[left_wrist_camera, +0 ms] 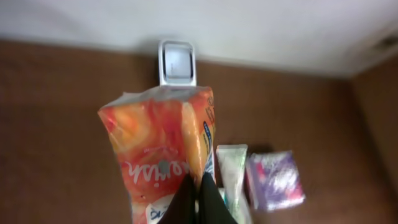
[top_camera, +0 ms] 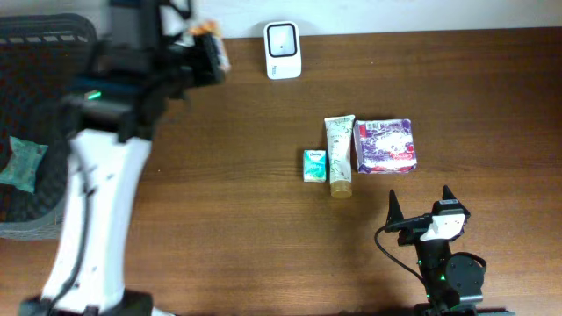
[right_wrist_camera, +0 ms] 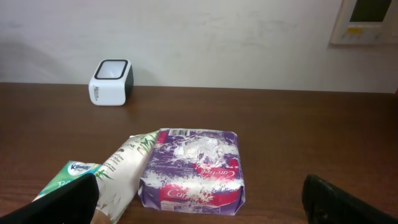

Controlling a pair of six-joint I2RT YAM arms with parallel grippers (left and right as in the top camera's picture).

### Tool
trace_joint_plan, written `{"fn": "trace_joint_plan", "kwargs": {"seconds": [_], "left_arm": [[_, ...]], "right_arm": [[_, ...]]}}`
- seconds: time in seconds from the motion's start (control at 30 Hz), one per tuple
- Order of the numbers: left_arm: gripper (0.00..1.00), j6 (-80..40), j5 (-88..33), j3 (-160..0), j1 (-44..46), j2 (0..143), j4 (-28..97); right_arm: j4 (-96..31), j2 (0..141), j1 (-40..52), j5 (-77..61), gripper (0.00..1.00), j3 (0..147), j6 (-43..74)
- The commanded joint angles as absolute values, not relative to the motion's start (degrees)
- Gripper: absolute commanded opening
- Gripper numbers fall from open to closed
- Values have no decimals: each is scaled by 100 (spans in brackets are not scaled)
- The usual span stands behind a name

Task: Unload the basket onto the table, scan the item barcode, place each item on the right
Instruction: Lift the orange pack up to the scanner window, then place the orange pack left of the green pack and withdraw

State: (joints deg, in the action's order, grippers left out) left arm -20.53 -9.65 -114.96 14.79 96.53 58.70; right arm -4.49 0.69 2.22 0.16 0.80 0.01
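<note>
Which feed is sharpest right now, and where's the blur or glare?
Left wrist view: soft throughout, print on the orange plastic snack packet smeared, white box scanner hazy. Overhead view: brown wooden table crisp, white left arm blurred near the lens. Right wrist view: sharpest, mild sheen on the purple plastic-wrapped pack.

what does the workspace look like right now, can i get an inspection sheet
surface: brown wooden table, no spills seen
job's things: orange packet held up near the white scanner at the far edge
clutter: green tissue pack, tube, purple pack side by side; black basket at left, teal packet inside
grippers: left gripper shut on orange packet; right gripper open, empty
cables: black cable beside right arm
surroundings: white wall, wall panel
</note>
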Motion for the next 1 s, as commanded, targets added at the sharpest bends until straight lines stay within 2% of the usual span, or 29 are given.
{"fn": "trace_joint_plan", "kwargs": {"seconds": [0.0, 0.27, 0.33, 0.43, 0.47, 0.5, 0.53, 0.67, 0.73, 0.77, 0.8, 0.83, 0.97], "left_arm": [[0, -1990, -421, -11345, 2021, 10519, 6217], [0, -2445, -401, -11343, 2757, 12357, 6624], [9, -2440, -401, -11343, 2886, 12602, 6726], [18, -2440, -401, -11343, 2961, 12726, 6827], [29, -2438, -401, -11343, 2963, 12728, 6847], [54, -2438, -401, -11345, 2963, 12728, 6849], [64, -2362, -401, -11395, 2928, 12717, 6858], [67, -2088, -397, -12586, 2519, 12661, 7620], [69, -1774, -338, -13990, 2097, 12619, 8291], [72, -1702, -176, -14774, 1863, 12606, 8606], [82, -1702, 30, -15397, 1664, 12597, 8803], [97, -1704, 246, -15898, 1479, 12597, 8934], [99, -1704, 1223, -17469, 174, 12597, 8908]], "right_arm": [[-467, 36, 185, 49, 99, 32, 1], [-467, 36, 185, 49, 99, 32, 1], [-467, 36, 185, 49, 99, 32, -1], [-467, 36, 185, 49, 99, 32, -1], [-467, 36, 185, 49, 99, 32, -1], [-467, 36, 185, 49, 99, 32, 1], [-467, 36, 185, 49, 99, 32, -1], [-467, 36, 185, 49, 99, 32, -1], [-467, 36, 185, 49, 98, 32, 1], [-467, 36, 185, 49, 99, 32, -1], [-467, 36, 185, 49, 99, 32, -1], [-467, 36, 185, 49, 99, 32, -1], [-467, 36, 185, 49, 99, 32, 1]]}}
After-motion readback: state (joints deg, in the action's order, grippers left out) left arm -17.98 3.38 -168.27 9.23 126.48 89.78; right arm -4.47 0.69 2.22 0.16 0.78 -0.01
